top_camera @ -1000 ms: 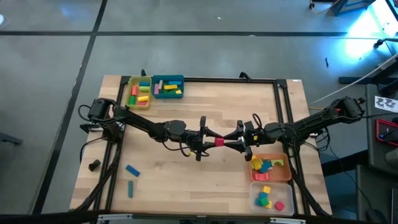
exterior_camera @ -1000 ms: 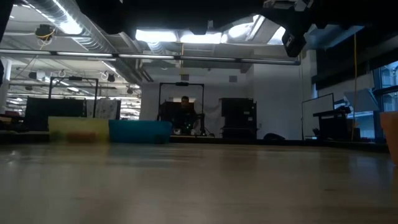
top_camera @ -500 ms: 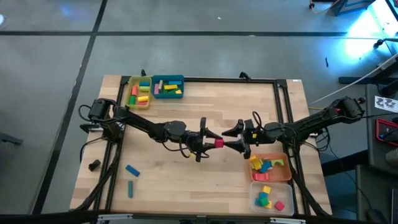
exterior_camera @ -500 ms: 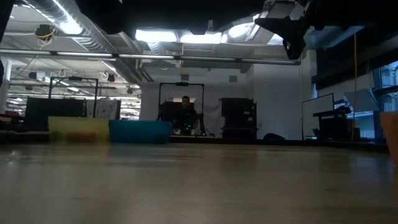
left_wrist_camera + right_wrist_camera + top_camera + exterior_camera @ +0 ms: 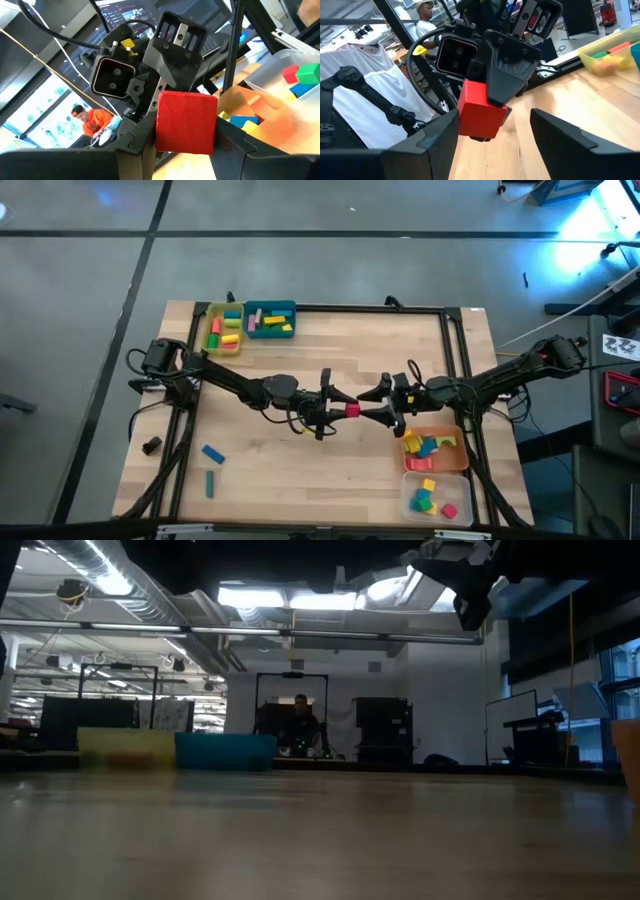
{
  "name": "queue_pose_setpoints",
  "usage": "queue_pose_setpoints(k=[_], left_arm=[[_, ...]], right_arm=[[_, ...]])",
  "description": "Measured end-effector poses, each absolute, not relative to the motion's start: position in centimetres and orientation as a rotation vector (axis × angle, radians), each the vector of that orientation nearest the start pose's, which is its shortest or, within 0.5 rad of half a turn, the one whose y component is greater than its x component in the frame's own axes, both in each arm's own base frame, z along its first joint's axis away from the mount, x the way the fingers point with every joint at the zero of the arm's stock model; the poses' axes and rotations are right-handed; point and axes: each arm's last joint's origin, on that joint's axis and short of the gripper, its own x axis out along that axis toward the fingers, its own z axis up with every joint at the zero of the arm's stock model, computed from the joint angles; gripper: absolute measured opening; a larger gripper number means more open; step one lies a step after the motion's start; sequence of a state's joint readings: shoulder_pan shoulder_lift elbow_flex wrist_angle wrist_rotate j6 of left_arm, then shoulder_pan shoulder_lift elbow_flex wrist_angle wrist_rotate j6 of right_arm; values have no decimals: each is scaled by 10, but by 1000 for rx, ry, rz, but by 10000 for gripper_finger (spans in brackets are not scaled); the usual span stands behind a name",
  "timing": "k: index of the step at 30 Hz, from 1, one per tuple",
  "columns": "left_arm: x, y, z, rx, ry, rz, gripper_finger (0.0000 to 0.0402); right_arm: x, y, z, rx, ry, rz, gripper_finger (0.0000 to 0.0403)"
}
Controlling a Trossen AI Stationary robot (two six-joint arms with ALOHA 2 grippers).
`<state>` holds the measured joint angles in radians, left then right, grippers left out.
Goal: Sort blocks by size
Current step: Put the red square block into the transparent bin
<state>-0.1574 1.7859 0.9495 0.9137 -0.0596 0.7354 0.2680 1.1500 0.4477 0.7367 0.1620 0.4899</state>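
My left gripper (image 5: 343,409) is clamped on a red cube (image 5: 352,409), held in the air over the middle of the table (image 5: 330,340). Facing it, my right gripper (image 5: 374,404) stands with its jaws spread wide, its fingertips just short of the cube, gripping nothing. Beyond, blocks (image 5: 427,446) lie in the orange tray (image 5: 462,456) and the clear tray (image 5: 409,504).
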Motion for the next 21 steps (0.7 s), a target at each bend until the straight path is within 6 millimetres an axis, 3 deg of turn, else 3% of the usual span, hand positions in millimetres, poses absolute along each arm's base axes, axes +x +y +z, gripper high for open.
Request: queue_pose_setpoints(k=[11,21], left_arm=[[378,-53,228,725,-115,-50,131],[377,-57,227,726,-87,-73,131]], right_arm=[[230,58,234,503,-25,114,244],[259,68,241,426,-4,162,243]])
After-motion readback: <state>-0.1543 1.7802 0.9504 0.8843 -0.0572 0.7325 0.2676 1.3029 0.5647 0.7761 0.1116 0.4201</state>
